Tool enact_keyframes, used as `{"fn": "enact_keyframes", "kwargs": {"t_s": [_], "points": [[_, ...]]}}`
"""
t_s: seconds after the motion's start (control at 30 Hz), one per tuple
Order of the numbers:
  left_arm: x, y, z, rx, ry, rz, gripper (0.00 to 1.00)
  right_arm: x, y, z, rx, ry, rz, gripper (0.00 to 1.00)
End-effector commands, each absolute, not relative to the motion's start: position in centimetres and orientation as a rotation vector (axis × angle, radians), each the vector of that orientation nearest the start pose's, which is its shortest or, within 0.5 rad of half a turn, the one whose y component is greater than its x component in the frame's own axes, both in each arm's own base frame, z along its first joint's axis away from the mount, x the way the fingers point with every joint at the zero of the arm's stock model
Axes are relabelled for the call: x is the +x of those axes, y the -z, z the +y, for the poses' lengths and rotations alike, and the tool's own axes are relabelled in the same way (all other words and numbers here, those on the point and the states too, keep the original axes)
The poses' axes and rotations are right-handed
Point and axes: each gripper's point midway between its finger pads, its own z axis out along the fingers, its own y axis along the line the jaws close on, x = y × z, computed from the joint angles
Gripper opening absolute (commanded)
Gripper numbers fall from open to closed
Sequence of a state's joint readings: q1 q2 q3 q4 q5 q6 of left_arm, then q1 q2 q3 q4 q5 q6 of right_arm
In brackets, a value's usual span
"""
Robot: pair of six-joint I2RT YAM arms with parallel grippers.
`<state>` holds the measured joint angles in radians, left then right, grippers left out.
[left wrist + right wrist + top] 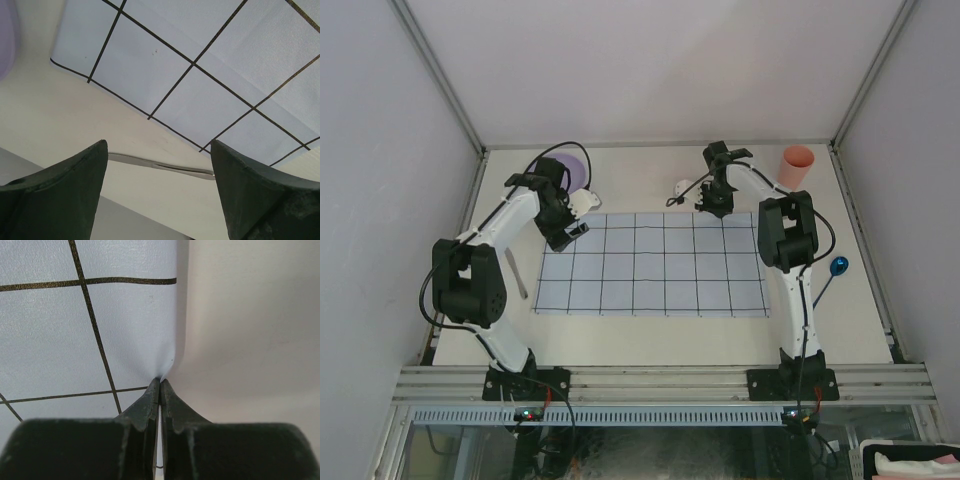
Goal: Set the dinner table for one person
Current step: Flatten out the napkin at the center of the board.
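Top view: off-white surface (650,330) fills the cell floor between the rails, carrying everything. Grid cloth (650,265) lies flat at its middle. Left end effector (570,235) is at the cloth's far left corner. Right end effector (713,207) is at the cloth's far edge, right of centre. Purple dish (572,163) sits at the far left, just behind the left arm's wrist. Orange cup (798,163) stands upright in the far right corner. Blue spoon (838,266) lies right of the cloth, beside the right arm. Thin silver utensil (517,272) lies left of the cloth, off it; type unclear.

Left wrist view: left end effector (159,144) is spread wide, holding nothing, over bare surface (50,115). The cloth (200,75) corner shows just beyond it. The silver utensil (160,166) lies on the surface between the two fingers, not touched. A sliver of the purple dish (4,40) shows at the left frame edge.

Right wrist view: right end effector (160,381) is pressed together, pinching the cloth (50,330) at its edge. The edge puckers up into the fingertips. Bare surface (250,340) fills the right half.
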<state>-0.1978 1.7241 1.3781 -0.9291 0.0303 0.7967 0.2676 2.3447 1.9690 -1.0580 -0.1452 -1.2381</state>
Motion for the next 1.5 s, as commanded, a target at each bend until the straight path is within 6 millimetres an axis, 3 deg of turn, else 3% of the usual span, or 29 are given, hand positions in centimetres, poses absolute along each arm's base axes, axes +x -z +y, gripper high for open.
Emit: {"fn": "enact_keyframes", "kwargs": {"t_s": [0.0,0.93,1.2,1.23,1.27,1.3,1.4,1.47], "points": [[36.2,-10.8,-4.8,1.334,-0.076,2.471,0.87,44.2,-0.3,9.3,-2.047,-0.145,2.26,0.0],[36.1,-10.3,-4.8,1.331,-0.077,2.484,0.87,46.5,-0.5,11.2,-2.048,-0.122,2.209,0.0],[36.0,-10.1,-4.6,1.341,-0.089,2.486,0.88,46.3,-0.1,10.7,-2.049,-0.12,2.229,0.0],[36.0,-10.1,-4.5,1.34,-0.092,2.488,0.87,46.4,-0.2,10.6,-2.043,-0.118,2.229,0.11],[36.1,-10.1,-4.5,1.338,-0.095,2.489,0.87,46.6,-0.4,10.6,-2.028,-0.113,2.228,0.31],[36.1,-10.1,-4.4,1.337,-0.099,2.486,0.87,47.2,-0.8,10.6,-1.995,-0.091,2.219,0.57],[36.5,-10.7,-4.3,1.326,-0.123,2.472,0.88,49.3,-3.2,10.8,-1.865,-0.019,2.184,0.67],[37.0,-11.3,-4.0,1.301,-0.161,2.456,0.88,51.4,-6.2,10.9,-1.719,0.034,2.154,0.68]]}}
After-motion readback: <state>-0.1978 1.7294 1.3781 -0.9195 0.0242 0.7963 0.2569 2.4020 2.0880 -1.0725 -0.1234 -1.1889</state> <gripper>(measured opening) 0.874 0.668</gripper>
